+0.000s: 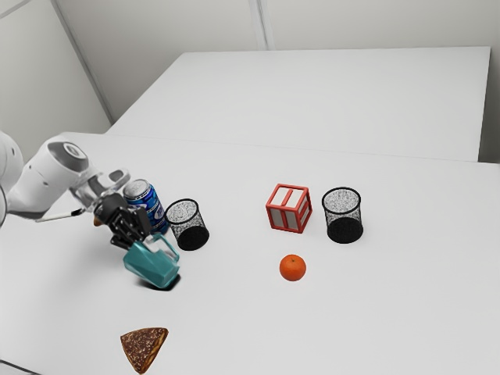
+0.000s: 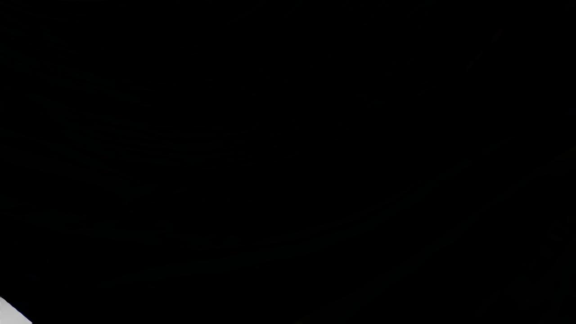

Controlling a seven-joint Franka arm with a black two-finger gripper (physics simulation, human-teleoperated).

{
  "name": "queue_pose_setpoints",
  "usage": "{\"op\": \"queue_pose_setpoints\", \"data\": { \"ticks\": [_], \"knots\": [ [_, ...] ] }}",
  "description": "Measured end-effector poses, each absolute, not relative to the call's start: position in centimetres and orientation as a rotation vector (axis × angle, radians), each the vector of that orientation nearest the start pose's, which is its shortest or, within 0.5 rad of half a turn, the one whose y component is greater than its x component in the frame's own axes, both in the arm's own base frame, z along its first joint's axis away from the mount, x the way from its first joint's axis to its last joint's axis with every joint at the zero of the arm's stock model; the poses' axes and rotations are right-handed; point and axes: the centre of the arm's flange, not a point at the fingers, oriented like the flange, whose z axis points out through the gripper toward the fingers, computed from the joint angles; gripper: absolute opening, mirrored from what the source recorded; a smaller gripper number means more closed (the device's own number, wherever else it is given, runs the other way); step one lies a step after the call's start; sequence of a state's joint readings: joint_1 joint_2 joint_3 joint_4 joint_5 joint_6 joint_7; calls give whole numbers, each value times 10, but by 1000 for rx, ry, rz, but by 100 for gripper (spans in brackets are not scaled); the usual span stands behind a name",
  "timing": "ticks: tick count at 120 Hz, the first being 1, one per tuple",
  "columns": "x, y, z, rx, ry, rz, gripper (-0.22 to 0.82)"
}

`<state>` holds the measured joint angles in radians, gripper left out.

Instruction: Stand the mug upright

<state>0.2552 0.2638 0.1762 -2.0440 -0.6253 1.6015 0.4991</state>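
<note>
One white arm (image 1: 47, 178) reaches in from the exterior view's left, its black gripper (image 1: 131, 234) at work above a white table (image 1: 234, 328); how far it is open, and whether it grips anything, cannot be told. Rightward: a brown-topped slice (image 1: 144, 348), a blue can (image 1: 155, 205), the tilted teal mug (image 1: 151, 264) right at the gripper's end, a mesh cup (image 1: 186, 225), a red-and-white crate (image 1: 287, 209), an orange (image 1: 293, 268) and another mesh cup (image 1: 343, 215).

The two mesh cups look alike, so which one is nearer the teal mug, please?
The mesh cup beside the blue can; the other is by the red box.
</note>
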Motion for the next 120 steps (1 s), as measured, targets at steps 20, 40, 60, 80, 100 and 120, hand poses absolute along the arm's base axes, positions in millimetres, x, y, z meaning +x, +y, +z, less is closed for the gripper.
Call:
{"op": "queue_pose_setpoints", "data": {
  "ticks": [20, 40, 60, 80, 100, 120],
  "knots": [
    [496, 140, 309, 2322, 179, -429, -15],
    [499, 121, 323, 2351, 131, -431, -17],
    [497, 76, 351, 2456, 2, -437, -18],
    [511, 5, 371, 2655, -234, -448, -18],
    [527, -40, 380, 2867, -419, -409, -18],
    [537, -42, 387, 2973, -378, -316, -18]
  ]
}}
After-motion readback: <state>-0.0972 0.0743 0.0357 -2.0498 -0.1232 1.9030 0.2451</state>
